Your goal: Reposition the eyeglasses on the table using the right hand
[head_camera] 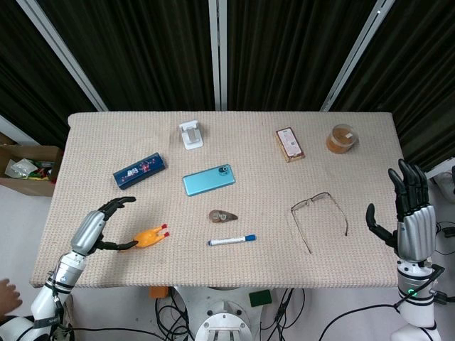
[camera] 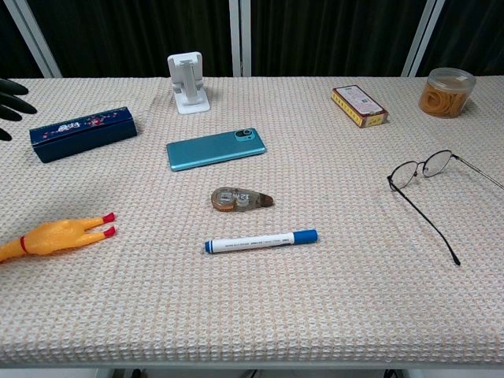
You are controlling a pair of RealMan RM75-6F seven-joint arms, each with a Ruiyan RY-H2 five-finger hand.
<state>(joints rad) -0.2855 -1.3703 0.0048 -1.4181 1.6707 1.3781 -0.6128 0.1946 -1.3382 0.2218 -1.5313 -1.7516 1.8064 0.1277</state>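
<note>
The right hand (head_camera: 411, 217) hovers empty, fingers apart, off the table's (head_camera: 370, 273) right edge, well apart from the eyeglasses (head_camera: 318, 212) lying arms-open near that side, so I'd bring it in low and pinch the frame, not the lenses

Both views were bright and evenly lit from overhead, sharp throughout. Shadows on the surface (head_camera: 106, 149) were faint and short. No glare showed; the dark backdrop stayed nearly black behind it.
</note>
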